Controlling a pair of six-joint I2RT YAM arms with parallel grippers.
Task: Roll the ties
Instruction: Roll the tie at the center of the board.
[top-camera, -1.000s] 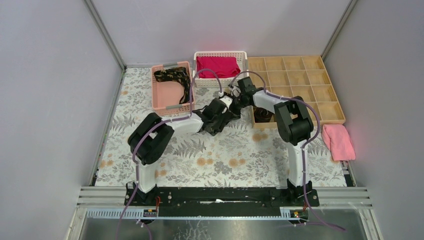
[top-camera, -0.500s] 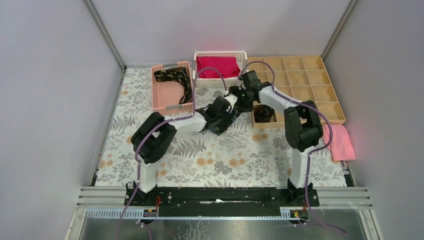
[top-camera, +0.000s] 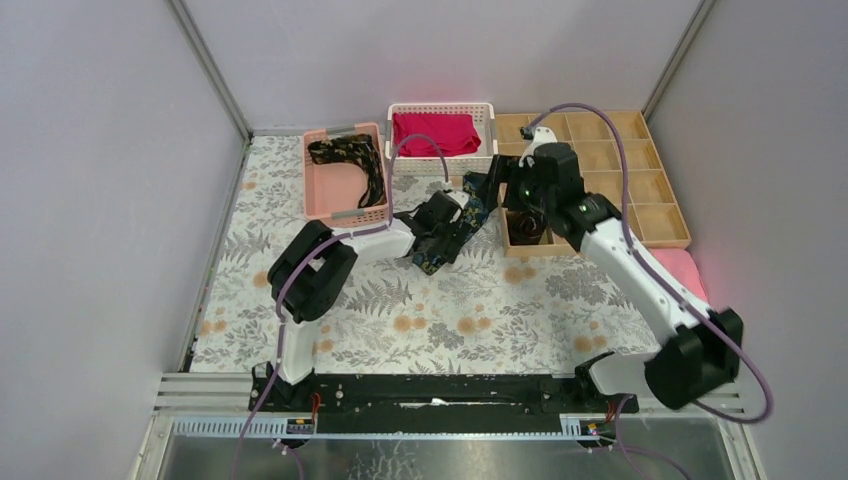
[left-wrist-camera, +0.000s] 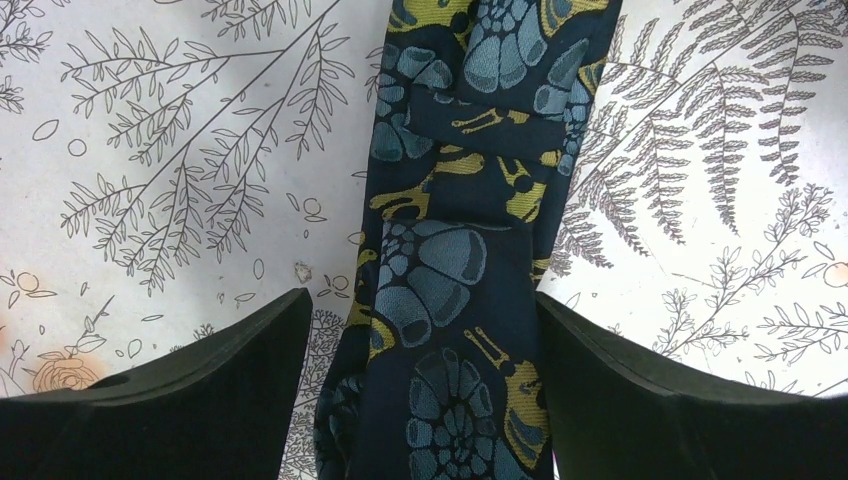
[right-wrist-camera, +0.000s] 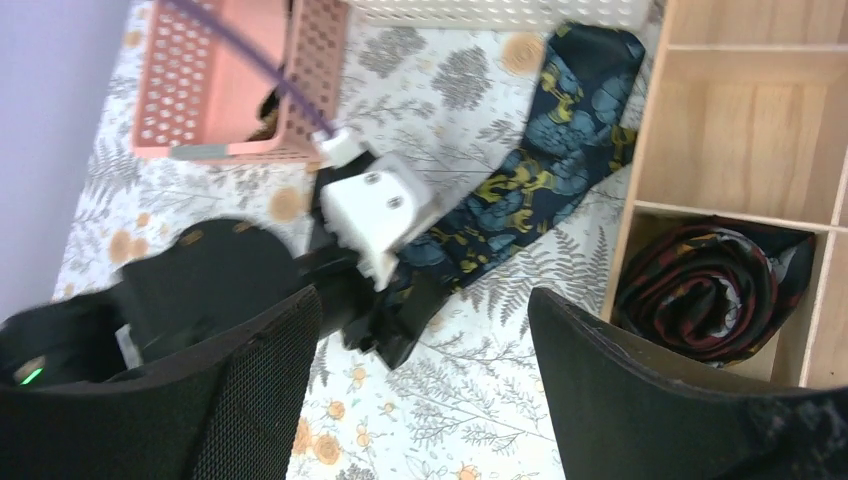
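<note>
Blue-and-gold tie (left-wrist-camera: 455, 250) lay flat and unrolled on the counter (top-camera: 450, 320). It ran diagonally, with one end near the white basket (top-camera: 440, 108) and just beside the wooden tray (right-wrist-camera: 640, 130). Left fingers (left-wrist-camera: 200, 400) were spread wide, low over the tie and straddling it. Not clamped: counter print showed between the tie and one finger. Right fingers (right-wrist-camera: 250, 400) were also spread, with nothing gripped, hanging above the left arm's wrist and the tie. Coiled tie (right-wrist-camera: 715, 300), dark with red, sat in the tray's near-left corner compartment. Loose tie (top-camera: 350, 155), black with gold, lay in the pink basket (top-camera: 335, 190) at back left. Red cloth (top-camera: 435, 132) sat folded in the white basket. Pink towel (top-camera: 688, 268) lay on the counter in front of the tray's right corner, partly behind the right arm.
</note>
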